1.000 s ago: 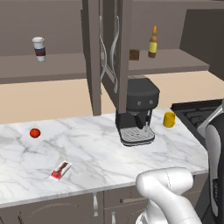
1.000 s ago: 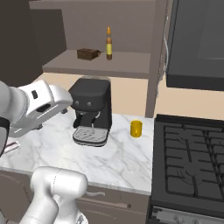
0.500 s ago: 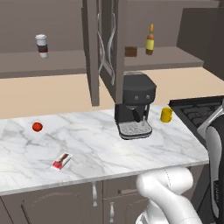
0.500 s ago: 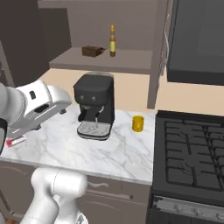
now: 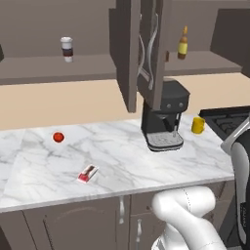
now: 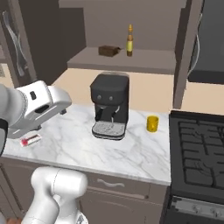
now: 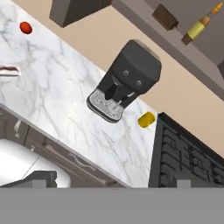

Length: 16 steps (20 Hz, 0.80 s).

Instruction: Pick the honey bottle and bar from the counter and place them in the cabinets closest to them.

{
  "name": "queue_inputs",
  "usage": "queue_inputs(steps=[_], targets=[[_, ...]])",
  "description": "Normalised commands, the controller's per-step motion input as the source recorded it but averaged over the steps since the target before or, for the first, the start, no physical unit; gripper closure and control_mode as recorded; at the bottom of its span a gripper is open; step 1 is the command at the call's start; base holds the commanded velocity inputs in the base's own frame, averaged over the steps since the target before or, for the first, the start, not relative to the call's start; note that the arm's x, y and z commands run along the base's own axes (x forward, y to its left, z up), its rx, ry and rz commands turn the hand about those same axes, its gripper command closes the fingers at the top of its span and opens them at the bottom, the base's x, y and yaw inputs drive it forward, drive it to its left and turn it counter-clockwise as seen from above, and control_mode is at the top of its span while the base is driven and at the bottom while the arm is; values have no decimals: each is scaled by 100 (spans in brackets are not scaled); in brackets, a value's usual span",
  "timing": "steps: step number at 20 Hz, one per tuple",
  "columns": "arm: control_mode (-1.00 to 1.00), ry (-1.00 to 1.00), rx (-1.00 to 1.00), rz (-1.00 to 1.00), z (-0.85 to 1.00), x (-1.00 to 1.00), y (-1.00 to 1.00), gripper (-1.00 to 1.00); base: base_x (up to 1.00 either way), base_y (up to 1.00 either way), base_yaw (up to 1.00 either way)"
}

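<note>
Left base view: the honey bottle (image 5: 183,44) stands upright on the open shelf of the cabinets (image 5: 141,53). The bar (image 5: 88,173) lies flat on the surface (image 5: 122,166), well apart from the coffee machine (image 5: 163,122).

Right base view: the bar (image 6: 30,140) rests near the surface's front edge, beside the arm.

Hand view: the bar (image 7: 9,71) sits at the left edge. Gripper is open and empty. Judged light, thin and slick-wrapped; pinch across its short sides.

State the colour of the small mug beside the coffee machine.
Yellow. The mug shows best in the right base view, on the counter right of the coffee machine.
</note>
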Motion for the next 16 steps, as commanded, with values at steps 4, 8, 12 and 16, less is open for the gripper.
queue_inputs(steps=[4,8,12,16], targets=[[100,0,0,0,0,0,0,-100,-15,56,2],[100,0,0,0,0,0,0,-100,-14,62,0],[100,0,0,0,0,0,0,-100,-14,62,0],[100,0,0,0,0,0,0,-100,-14,61,0]])
